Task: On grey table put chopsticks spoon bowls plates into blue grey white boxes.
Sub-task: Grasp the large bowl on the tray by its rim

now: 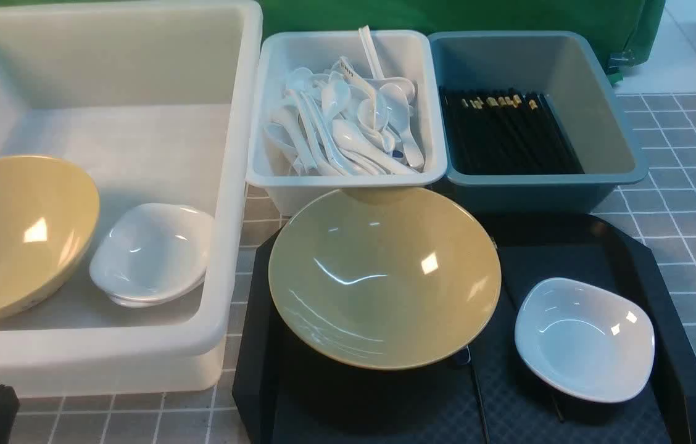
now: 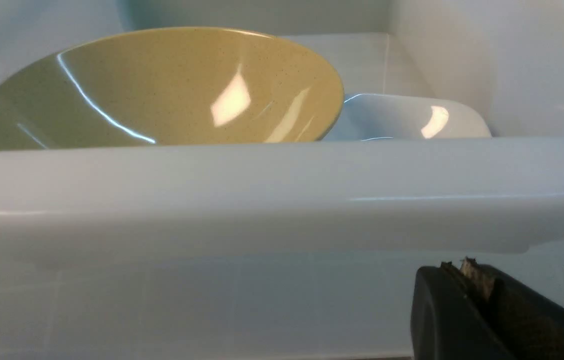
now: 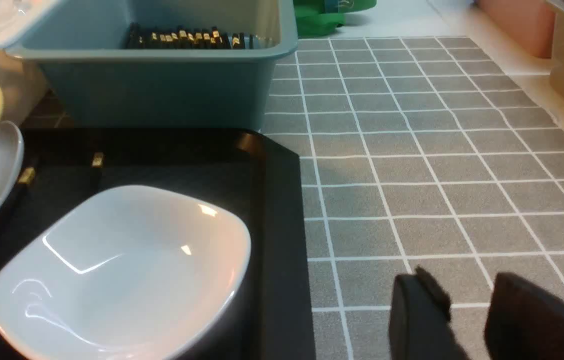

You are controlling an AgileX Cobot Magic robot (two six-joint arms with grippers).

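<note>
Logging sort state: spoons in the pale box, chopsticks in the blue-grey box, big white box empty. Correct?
One error: the big white box is not empty. The front view shows a tan bowl and a white plate inside it. Spoons in the pale box, chopsticks in the blue-grey box: right.

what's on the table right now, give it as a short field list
big white box: one tan bowl, white plate beside it
small white box: spoons
blue box: chopsticks
black tray: second bowl, second plate, loose chopsticks
left claw: shut, outside the big box
right claw: open, empty, over the table
</note>
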